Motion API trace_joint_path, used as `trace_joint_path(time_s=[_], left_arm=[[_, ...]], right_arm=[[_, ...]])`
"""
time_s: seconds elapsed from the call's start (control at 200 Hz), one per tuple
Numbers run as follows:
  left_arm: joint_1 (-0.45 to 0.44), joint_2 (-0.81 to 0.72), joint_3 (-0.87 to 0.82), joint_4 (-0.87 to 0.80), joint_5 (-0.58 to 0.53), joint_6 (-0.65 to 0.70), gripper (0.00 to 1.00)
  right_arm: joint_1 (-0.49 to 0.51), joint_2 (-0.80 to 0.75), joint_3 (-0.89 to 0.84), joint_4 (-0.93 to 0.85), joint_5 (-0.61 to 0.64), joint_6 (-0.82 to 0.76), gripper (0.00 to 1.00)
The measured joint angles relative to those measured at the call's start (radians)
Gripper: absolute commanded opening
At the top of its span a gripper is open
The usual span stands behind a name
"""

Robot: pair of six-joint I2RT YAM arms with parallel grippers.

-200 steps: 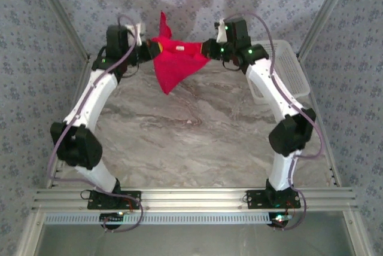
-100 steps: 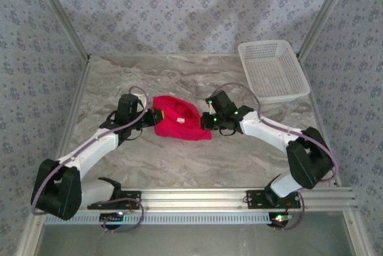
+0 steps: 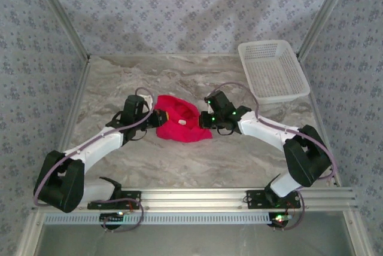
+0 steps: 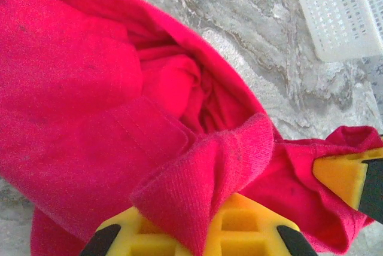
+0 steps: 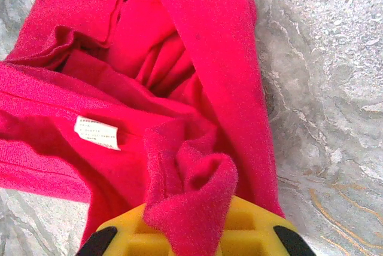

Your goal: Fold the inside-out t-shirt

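The inside-out t-shirt (image 3: 178, 125) lies bunched on the marble-patterned worktop (image 3: 197, 160), a little left of its middle and well apart from the white lattice basket (image 3: 273, 70) at the far right corner. The heap's long axis runs roughly left to right, from one arm to the other. Its far edge is rounded and its near right corner comes to a low point towards the arm bases. A small white label (image 5: 97, 132) faces up near the middle of the cloth, with seams showing around it. The folds are too crumpled to tell which way the neck or hem points.

The left end effector (image 3: 157, 118) is at the shirt's left end. Its jaws are closed on a fold of red fabric, which drapes over the yellow pad in the left wrist view. The right end effector (image 3: 203, 119) is at the shirt's right end, likewise clamped on a rolled pinch of cloth that curls over its yellow pad. Both sit about a hand's width above the worktop, facing each other across the garment.
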Motion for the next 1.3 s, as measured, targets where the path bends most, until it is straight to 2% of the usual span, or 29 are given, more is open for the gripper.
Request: trace_joint_path(time_s=[0.66, 0.775, 0.989, 1.304], left_arm=[[-0.003, -0.034, -0.105, 0.023, -0.027, -0.011, 0.00], [-0.026, -0.073, -0.167, 0.024, -0.040, -0.020, 0.00], [-0.126, -0.201, -0.333, 0.030, -0.109, -0.062, 0.00], [-0.132, -0.264, -0.385, 0.013, -0.188, -0.080, 0.00]], right_arm=[[0.008, 0.035, 0.014, 0.002, -0.004, 0.007, 0.00], [0.031, 0.035, -0.012, 0.008, -0.004, 0.008, 0.00], [0.079, 0.055, -0.050, 0.008, -0.003, 0.029, 0.00], [0.101, 0.108, 0.034, -0.032, -0.003, 0.016, 0.00]])
